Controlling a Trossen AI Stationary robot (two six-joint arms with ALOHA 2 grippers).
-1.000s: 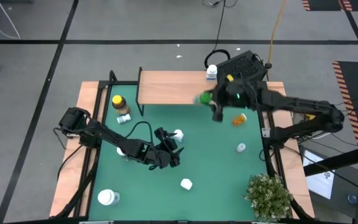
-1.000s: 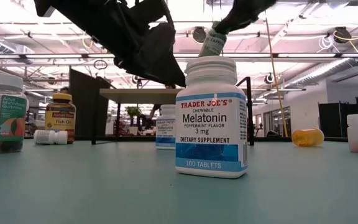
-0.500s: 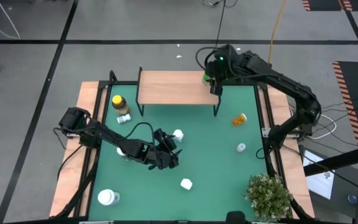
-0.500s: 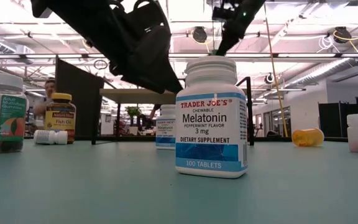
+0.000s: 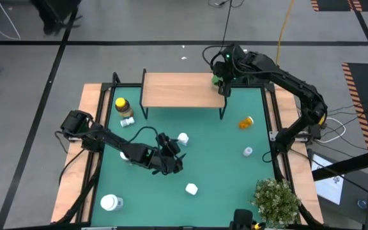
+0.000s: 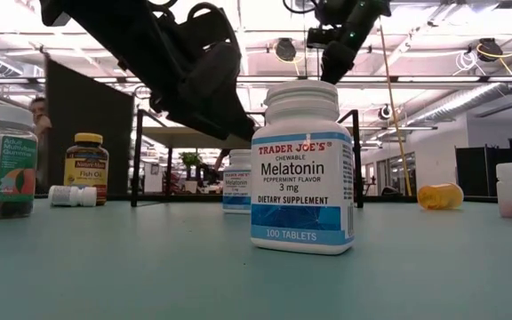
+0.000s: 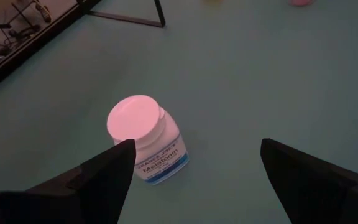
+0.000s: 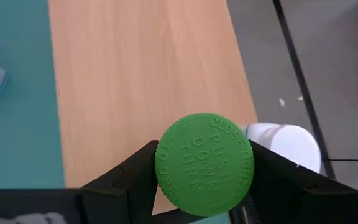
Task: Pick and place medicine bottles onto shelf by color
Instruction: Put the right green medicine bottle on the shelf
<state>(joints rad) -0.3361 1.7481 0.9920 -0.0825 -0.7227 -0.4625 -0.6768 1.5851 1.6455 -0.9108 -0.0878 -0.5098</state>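
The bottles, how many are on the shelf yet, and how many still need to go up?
One white bottle already stands on the shelf. The right hand grips the green-capped bottle above it. The open left hand hovers over another white bottle. The amber bottle and several others still wait on the table.

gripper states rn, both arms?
Left gripper: open, empty, above a white Melatonin bottle.
Right gripper: shut on the green-capped bottle, over the shelf.
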